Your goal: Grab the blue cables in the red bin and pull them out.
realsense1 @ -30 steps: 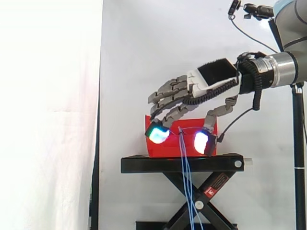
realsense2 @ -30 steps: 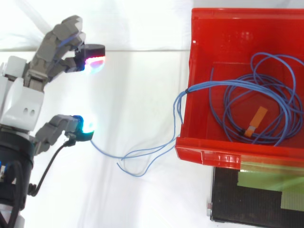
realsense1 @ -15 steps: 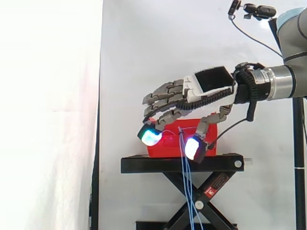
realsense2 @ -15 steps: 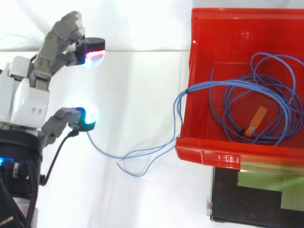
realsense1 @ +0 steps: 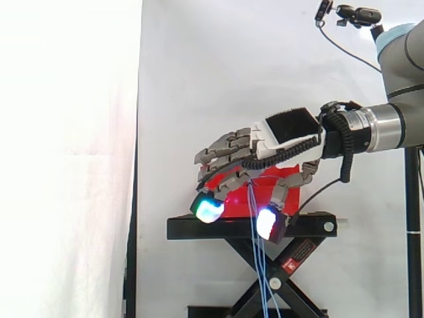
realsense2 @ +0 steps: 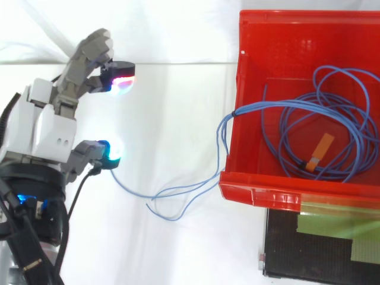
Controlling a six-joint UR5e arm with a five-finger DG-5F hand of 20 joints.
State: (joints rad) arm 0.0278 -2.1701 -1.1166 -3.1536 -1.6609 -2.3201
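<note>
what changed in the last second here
The hand has come down in the side view, its fingertips now level with the stand's top, and has edged toward the red bin in the top view. It has grasped nothing. The blue cables and the bin lie as before.

A black stand (realsense1: 199, 230) on crossed legs is carrying a red bin (realsense2: 267, 195), which is sitting directly on its flat top. The stand's near edge is sticking out past the bin, with greenish tape (realsense2: 332, 227) lying on it.

Blue cables (realsense2: 249, 108), red bin (realsense2: 261, 191), black stand (realsense1: 218, 227), white curtain (realsense1: 199, 79).
</note>
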